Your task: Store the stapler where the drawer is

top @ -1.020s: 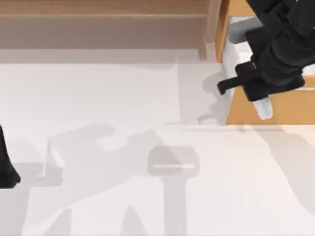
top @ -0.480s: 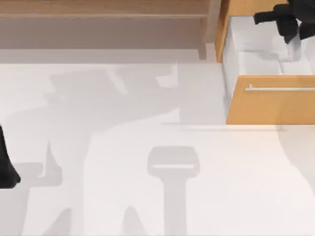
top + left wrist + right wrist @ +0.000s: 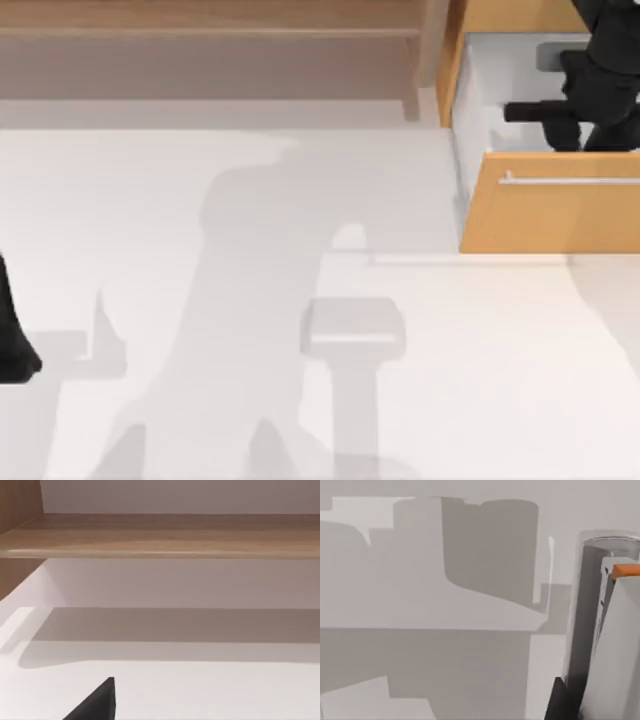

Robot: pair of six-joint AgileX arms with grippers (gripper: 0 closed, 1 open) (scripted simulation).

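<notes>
The drawer (image 3: 560, 215) stands pulled open at the table's right, with an orange-brown front, a thin silver handle (image 3: 570, 181) and a white inside (image 3: 490, 90). My right gripper (image 3: 590, 105) hangs over that white inside, just behind the front panel. In the right wrist view the stapler (image 3: 602, 630) shows close up, white and silver with a dark grey strip and an orange tip, above the drawer's white floor (image 3: 420, 630). A dark finger (image 3: 560, 702) lies against it, so the gripper is shut on the stapler. My left arm (image 3: 10, 335) stays parked at the left edge.
A wide darker brown shelf (image 3: 210, 40) runs along the back of the table, and it also appears ahead in the left wrist view as the shelf (image 3: 165, 535). The white tabletop (image 3: 300, 220) spreads in front of it, crossed by arm shadows.
My right arm left the drawer's front panel, swung to the back right, then settled over the drawer's white inside. The left arm has not moved.
</notes>
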